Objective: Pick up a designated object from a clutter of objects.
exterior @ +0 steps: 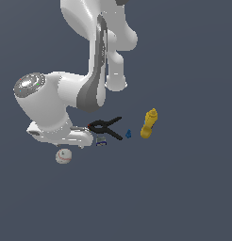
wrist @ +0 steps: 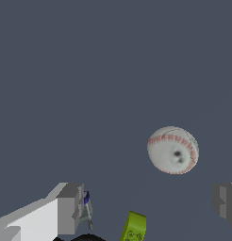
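The white baseball (exterior: 64, 156) with red stitching lies on the grey floor toward the exterior view's left, apart from the other items. It also shows in the wrist view (wrist: 173, 149). My gripper (wrist: 146, 204) is open and empty, its two grey fingers (wrist: 68, 207) spread wide; the ball lies beyond the gap between them, nearer one finger. In the exterior view the white hand (exterior: 56, 134) hovers just above the ball. The clutter holds a black clamp (exterior: 106, 127), a yellow bottle (exterior: 149, 123), a tiny blue piece (exterior: 128, 134), a blue-white can (exterior: 101, 140) and a green block (wrist: 133, 227).
The arm's white hand is left of the clamp and hides the green block in the exterior view. The can (wrist: 86, 207) shows partly beside one finger in the wrist view. The floor is flat dark grey.
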{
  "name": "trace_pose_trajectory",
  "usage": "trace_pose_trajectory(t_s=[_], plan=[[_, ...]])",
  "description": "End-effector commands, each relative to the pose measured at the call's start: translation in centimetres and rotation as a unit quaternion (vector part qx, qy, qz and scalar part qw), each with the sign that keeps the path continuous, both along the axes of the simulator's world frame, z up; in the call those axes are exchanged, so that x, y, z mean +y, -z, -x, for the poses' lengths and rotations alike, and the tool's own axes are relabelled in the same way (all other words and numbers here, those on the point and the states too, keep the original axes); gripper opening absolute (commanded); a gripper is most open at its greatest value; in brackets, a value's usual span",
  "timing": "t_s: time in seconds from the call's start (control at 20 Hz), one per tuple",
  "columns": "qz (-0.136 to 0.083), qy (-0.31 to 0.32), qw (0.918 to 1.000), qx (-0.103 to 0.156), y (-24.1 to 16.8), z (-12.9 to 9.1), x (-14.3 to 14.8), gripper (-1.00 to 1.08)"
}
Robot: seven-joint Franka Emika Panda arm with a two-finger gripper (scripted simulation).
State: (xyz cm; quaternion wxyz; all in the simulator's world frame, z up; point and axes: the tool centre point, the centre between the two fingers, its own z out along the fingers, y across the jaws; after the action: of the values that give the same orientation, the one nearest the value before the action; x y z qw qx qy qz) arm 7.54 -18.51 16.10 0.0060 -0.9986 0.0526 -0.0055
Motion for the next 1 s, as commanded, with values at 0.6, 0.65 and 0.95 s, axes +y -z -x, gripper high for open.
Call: trace_pose_trajectory(t_s=[0.6, 0.65, 0.95], plan=[[0.006, 0.018, 0.9998, 0.006, 6.3, 0.5, -6.5, 1.00], [0.006, 0.018, 0.9998, 0.006, 6.3, 0.5, -6.5, 1.00], [0.005, 0.018, 0.9998, 0.006, 7.2, 0.5, -6.5, 1.00]])
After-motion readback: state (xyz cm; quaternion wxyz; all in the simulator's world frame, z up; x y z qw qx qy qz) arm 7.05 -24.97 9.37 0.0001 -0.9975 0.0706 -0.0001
